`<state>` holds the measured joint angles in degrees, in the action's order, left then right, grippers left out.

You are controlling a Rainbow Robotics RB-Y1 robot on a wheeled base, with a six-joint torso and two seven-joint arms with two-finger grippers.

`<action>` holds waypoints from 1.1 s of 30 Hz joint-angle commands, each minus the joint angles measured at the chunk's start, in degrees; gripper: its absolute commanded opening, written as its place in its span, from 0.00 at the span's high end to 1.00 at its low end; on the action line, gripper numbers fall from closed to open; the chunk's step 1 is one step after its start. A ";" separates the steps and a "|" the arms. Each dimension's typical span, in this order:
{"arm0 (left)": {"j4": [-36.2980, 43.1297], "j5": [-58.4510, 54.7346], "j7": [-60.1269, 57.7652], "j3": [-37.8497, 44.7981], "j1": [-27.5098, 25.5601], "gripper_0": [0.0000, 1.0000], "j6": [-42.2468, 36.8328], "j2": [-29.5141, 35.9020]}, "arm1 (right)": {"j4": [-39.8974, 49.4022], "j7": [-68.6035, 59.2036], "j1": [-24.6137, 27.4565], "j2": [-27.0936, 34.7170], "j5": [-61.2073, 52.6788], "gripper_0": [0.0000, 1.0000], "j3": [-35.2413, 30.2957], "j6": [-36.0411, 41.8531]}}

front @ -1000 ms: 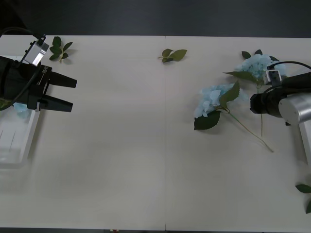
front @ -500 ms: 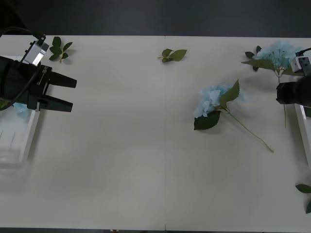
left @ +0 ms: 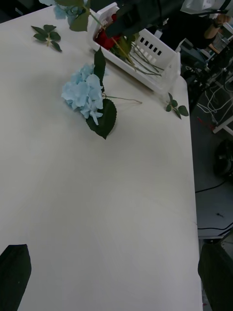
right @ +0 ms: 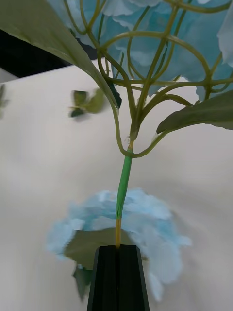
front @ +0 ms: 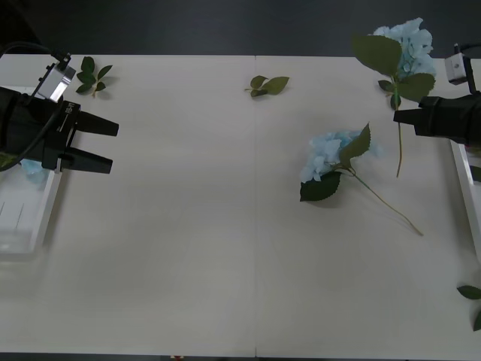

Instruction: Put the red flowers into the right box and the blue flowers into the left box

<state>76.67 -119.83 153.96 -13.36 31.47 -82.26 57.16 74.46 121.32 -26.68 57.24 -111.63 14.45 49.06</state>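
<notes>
While gripped by right end effector (front: 402, 117), blue flower (front: 402, 41) upright, stem vertical

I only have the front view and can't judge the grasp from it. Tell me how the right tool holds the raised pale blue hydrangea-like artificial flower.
Observer: In the right wrist view, the right tool has its black fingers shut on the thin stem of the pale blue hydrangea-like artificial flower, just below the green-wrapped stretch of stem.
Operator: Report what lies in the white plastic box on the right.
Observer: The left wrist view shows deep red artificial roses with green stems lying inside that white slotted-wall plastic box. The left tool is open at the table's left edge.
</notes>
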 commanded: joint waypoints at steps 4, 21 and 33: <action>0.15 -0.93 1.04 1.14 -0.45 0.00 -0.09 0.05 | 4.20 13.50 -0.48 0.86 -13.44 1.00 -0.65 2.80; 4.10 -0.58 1.04 2.55 -0.54 0.00 1.23 -1.62 | 16.06 21.50 -0.39 -13.82 -25.13 1.00 -0.83 0.42; 4.36 -4.01 1.04 2.46 -0.63 0.00 1.14 -9.61 | 18.88 21.77 -0.39 -26.39 -20.47 1.00 0.67 -3.27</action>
<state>80.08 -122.86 153.97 -11.57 31.09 -81.01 49.55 91.05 140.78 -26.68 32.11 -132.07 14.51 46.48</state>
